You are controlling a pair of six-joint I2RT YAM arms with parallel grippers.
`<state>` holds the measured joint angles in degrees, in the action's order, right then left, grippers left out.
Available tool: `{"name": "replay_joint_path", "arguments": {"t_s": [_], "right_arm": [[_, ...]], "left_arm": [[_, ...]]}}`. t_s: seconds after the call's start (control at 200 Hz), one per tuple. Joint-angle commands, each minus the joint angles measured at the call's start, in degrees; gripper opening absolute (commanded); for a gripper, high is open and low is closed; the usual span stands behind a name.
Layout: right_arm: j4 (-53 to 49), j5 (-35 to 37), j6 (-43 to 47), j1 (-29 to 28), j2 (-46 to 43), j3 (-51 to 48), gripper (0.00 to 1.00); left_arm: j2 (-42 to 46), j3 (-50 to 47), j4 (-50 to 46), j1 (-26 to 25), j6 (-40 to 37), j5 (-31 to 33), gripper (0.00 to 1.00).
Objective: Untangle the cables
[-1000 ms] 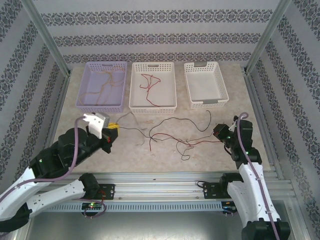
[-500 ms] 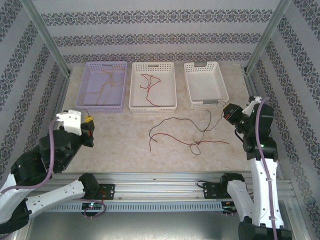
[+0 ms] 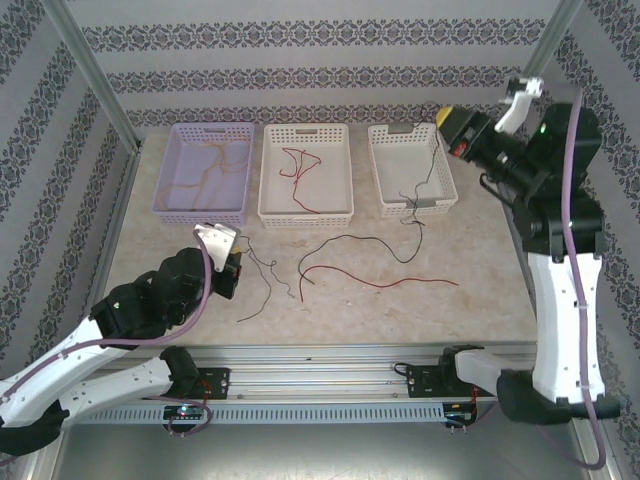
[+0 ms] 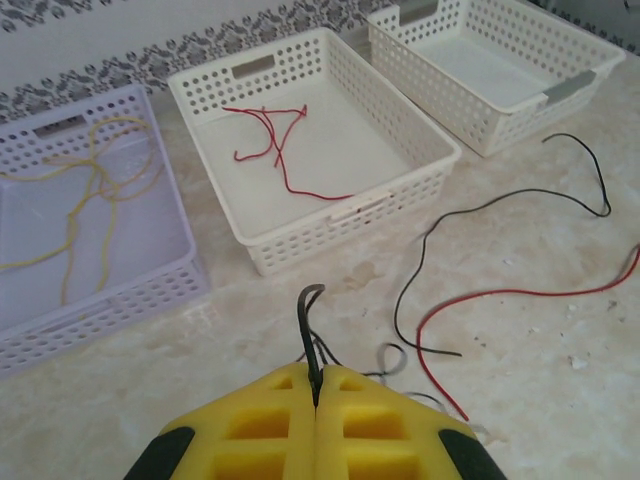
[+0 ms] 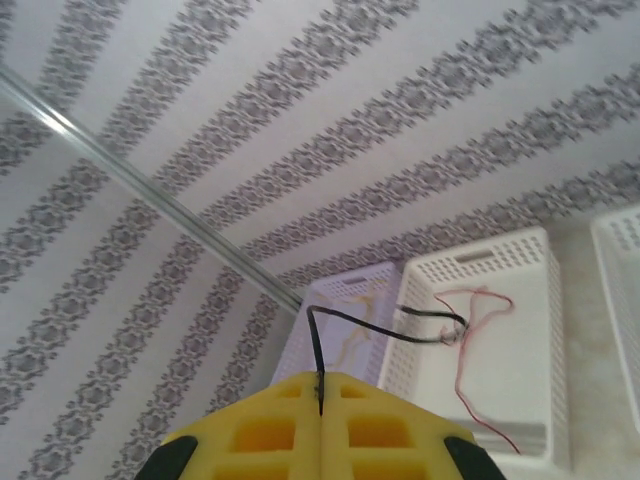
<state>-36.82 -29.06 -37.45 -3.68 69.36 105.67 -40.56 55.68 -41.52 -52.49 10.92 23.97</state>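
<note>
High over the right white basket [image 3: 395,208], the right claw [image 3: 446,117] pinches a black cable [image 5: 313,345] dangling toward its front rim. Above the surface [image 3: 480,300], the left claw [image 3: 233,272] is pressed together on a dark cable [image 4: 307,335]. A red cable [image 3: 420,281] and a black strand [image 3: 345,238] lie loose between them. A red wire [image 3: 297,160] sits in the middle basket [image 3: 305,216], and a tan wire [image 3: 215,165] in the purple basket [image 3: 200,213].

Reference: tabletop [image 3: 200,290], beige marble-pattern surface, rectangular.

- Back wall [image 3: 320,60]: rises from the far edge of the tabletop. White paper with horizontal grey damask bands.
- Left wall [image 3: 40,200] and right wall [image 3: 622,300]: flank the tabletop, same paper.
- Left post [image 3: 88,70] and right post [image 3: 562,28]: aluminium profiles rising from the far corners of the tabletop.
- Rails [image 3: 330,355]: aluminium extrusions along the near edge of the tabletop.
- Sheet [image 3: 330,450]: grey metal, beyond the rails.
- Lighting: even and soft across the tabletop.
</note>
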Motion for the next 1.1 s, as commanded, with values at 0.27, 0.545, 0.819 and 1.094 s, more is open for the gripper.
{"name": "replay_joint_path", "arguments": {"t_s": [0.27, 0.545, 0.819, 1.094], "right_arm": [[-11.2, -0.4, 7.8, -0.6, 22.8, 28.7, 0.0], [-7.2, 2.4, 9.0, 1.4, 31.4, 32.7, 0.0], [-5.4, 1.0, 9.1, 3.2, 39.9, 35.0, 0.0], [0.8, 8.2, 14.2, 3.2, 39.3, 18.8, 0.0]], "left_arm": [[-0.7, -1.3, 3.1, 0.5, -1.1, -3.9, 0.0], [-1.4, -2.3, 2.6, 0.6, -1.3, -4.4, 0.0], [-2.7, -2.5, 2.3, 0.7, -1.7, -4.4, 0.0], [-4.0, -2.6, 2.5, 1.1, -2.2, -4.5, 0.0]]}}
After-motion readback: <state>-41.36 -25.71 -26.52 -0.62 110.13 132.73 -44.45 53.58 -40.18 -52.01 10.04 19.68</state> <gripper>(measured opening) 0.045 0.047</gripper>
